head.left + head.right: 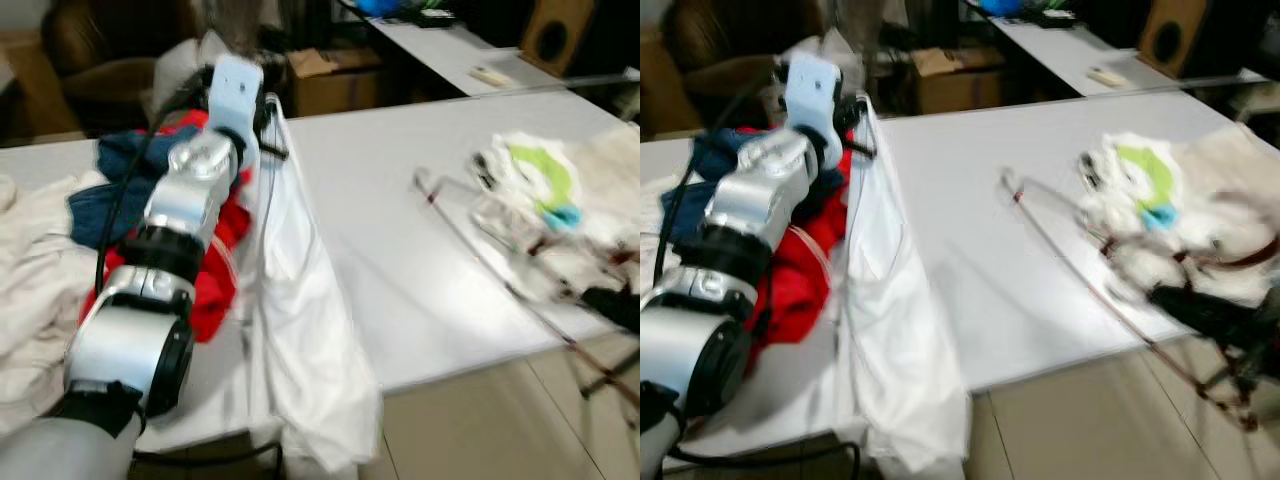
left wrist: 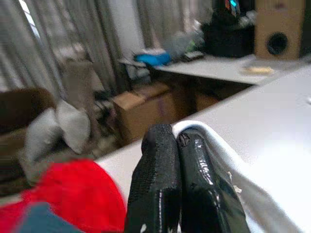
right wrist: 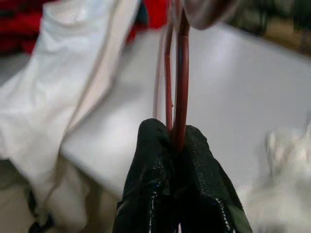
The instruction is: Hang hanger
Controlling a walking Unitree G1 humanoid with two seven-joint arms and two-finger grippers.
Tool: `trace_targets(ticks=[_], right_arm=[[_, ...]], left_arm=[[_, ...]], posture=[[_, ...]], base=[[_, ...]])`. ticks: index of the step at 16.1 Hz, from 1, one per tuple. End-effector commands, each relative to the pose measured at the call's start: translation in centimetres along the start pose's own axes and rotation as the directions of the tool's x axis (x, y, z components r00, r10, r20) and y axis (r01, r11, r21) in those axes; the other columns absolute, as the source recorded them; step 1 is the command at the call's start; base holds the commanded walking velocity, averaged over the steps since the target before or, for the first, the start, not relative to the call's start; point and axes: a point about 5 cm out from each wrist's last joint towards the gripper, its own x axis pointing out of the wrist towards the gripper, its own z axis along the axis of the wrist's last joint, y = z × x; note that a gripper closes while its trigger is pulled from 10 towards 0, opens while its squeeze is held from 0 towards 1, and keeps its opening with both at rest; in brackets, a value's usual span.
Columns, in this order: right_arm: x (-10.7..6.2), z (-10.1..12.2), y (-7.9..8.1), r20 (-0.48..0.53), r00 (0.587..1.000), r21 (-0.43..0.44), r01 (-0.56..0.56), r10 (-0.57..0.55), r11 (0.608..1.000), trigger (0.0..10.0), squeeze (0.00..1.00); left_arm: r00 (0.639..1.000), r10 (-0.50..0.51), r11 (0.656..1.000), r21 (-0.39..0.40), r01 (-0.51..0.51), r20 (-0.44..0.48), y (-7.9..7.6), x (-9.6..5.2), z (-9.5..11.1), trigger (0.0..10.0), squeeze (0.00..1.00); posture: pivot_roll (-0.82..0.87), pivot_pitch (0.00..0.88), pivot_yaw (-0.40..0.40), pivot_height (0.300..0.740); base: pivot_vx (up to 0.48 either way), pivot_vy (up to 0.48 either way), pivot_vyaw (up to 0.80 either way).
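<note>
The left gripper (image 2: 177, 145) reaches over the far left part of the white table (image 1: 400, 240), its fingers pressed together on the edge of a white cloth garment (image 1: 305, 320) that trails off the near edge beside a red garment (image 1: 225, 265). The right gripper (image 3: 176, 138), at the near right edge, pinches a thin dark red wire hanger (image 1: 1080, 275), which slants across the table toward the white garment, past a pile of white and green laundry (image 1: 540, 195)

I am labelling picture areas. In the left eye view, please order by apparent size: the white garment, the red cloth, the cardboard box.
1. white garment, largest.
2. red cloth, partly hidden behind the left arm.
3. cardboard box, smallest, though it stands farther away.
</note>
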Motion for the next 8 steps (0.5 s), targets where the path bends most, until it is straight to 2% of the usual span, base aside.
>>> trace_targets(ticks=[1, 3, 8], right_arm=[[0.2, 1.2, 0.7, 0.052, 0.997, -0.024, -0.060, 0.062, 0.998, 10.0, 0.00], [0.7, 1.5, 1.5, 0.082, 0.987, -0.017, -0.135, 0.136, 0.991, 10.0, 0.00], [2.2, 0.5, 2.6, 0.079, 0.971, 0.026, -0.228, 0.225, 0.973, 10.0, 0.00]], left_arm=[[0.999, 0.032, 0.998, -0.048, -0.031, 0.027, 1.1, 0.0, 0.5, 10.0, 0.00], [0.999, -0.008, 0.997, -0.082, 0.011, 0.036, 0.5, 0.3, 1.0, 10.0, 0.00], [0.998, 0.000, 0.997, -0.081, 0.005, 0.070, 1.7, 0.8, 2.9, 10.0, 0.00]], posture=[[0.05, 0.000, 0.008, 0.740], [0.05, 0.000, 0.006, 0.740], [0.06, 0.000, 0.001, 0.740]], base=[[0.000, 0.000, 0.00], [0.000, 0.000, 0.00], [0.000, 0.000, 0.00]])
